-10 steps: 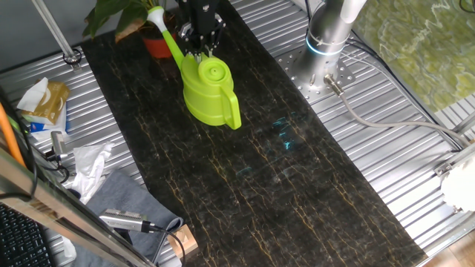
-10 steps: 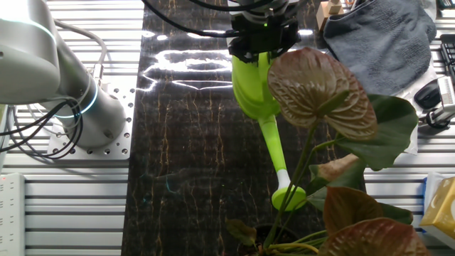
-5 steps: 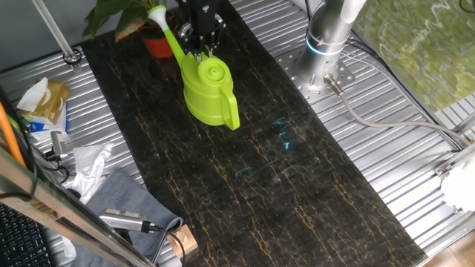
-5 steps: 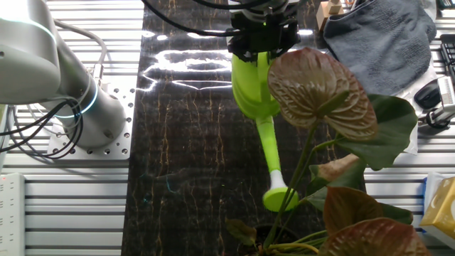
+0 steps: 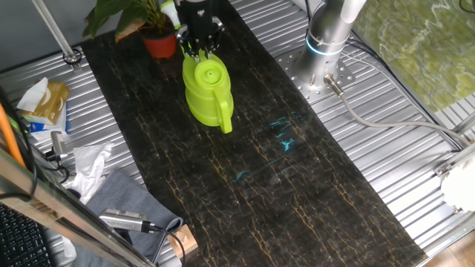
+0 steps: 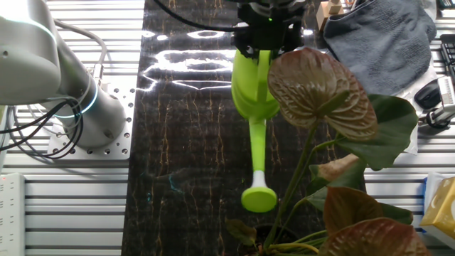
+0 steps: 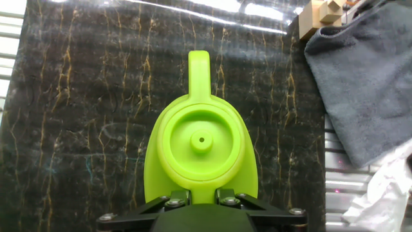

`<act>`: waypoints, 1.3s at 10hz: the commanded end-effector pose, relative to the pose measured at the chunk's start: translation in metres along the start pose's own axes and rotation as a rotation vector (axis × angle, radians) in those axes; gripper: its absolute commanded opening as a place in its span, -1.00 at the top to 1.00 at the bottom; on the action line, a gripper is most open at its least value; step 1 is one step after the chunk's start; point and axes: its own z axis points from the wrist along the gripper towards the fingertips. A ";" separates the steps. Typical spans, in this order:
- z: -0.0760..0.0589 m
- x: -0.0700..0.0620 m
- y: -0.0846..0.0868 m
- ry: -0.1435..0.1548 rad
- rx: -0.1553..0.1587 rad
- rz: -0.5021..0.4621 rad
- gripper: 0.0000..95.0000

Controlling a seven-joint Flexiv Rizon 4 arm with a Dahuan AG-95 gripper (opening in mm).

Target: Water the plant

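The plant (image 5: 130,13) has broad dark leaves and stands in a red-orange pot (image 5: 161,46) at the far end of the dark mat. In the other fixed view its leaves (image 6: 320,89) fill the near right. The lime-green watering can (image 5: 206,93) is held up in the air just in front of the pot. Its spout (image 6: 256,153) ends in a rose (image 6: 258,199) right of the plant's stem. My gripper (image 5: 199,50) is shut on the can's top at the spout side, also in the other fixed view (image 6: 266,46). The hand view looks down on the can's lid (image 7: 201,142) between my gripper's (image 7: 200,196) jaws.
A grey cloth (image 5: 126,196) lies at the mat's near left corner, beside wooden blocks (image 7: 322,9). The robot base (image 5: 326,37) stands right of the mat (image 5: 297,185). Bags and tissue (image 5: 44,100) lie on the left. A metal pole (image 5: 56,33) rises near the plant.
The can has turned in my grip. Its spout and rose have swung sideways, and the handle now points down the mat.
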 end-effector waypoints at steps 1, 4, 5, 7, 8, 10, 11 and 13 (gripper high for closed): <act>-0.001 0.001 0.001 0.019 0.006 0.034 1.00; -0.001 0.001 0.001 0.027 0.009 0.003 1.00; -0.001 0.001 0.001 0.026 0.009 -0.023 1.00; -0.001 0.001 0.001 0.019 0.008 -0.052 1.00; -0.001 0.001 0.001 0.020 0.007 -0.069 1.00; -0.001 0.001 0.001 0.018 0.007 -0.096 1.00; -0.001 0.001 0.001 0.016 0.006 -0.104 1.00; -0.001 0.001 0.001 0.016 0.006 -0.102 1.00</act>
